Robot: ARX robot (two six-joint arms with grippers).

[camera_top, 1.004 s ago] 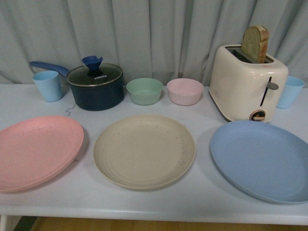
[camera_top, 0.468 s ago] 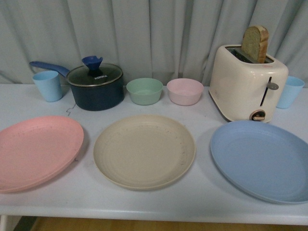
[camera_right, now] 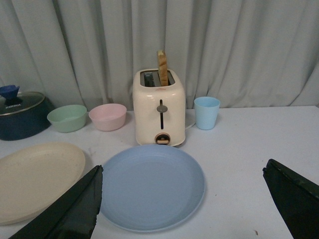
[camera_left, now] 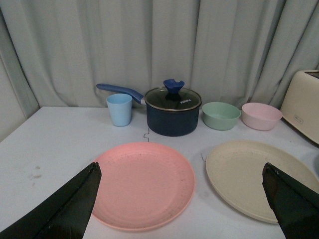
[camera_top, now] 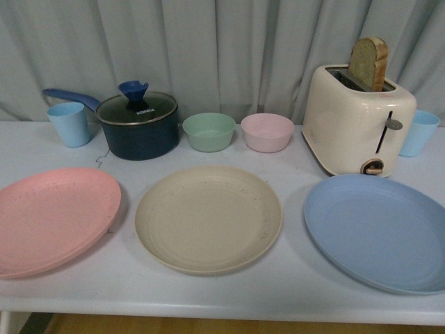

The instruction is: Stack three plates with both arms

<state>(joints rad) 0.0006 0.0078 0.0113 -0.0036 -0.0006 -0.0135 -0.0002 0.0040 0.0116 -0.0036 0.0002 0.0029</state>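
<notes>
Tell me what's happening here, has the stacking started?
Not yet. The pink plate, beige plate and blue plate lie side by side, apart, on the table, none on another. Neither arm shows in the front view. The left gripper is open, facing the pink plate; the right gripper is open, facing the blue plate. Neither holds anything.

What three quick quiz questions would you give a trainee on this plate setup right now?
1. True or false: the beige plate lies between the pink plate and the blue plate.
2. What stands in the toaster? A) a bread slice B) a spoon C) nothing
3. Fill in: the left gripper and right gripper are both ___.
Key: 1 true; 2 A; 3 open.
</notes>
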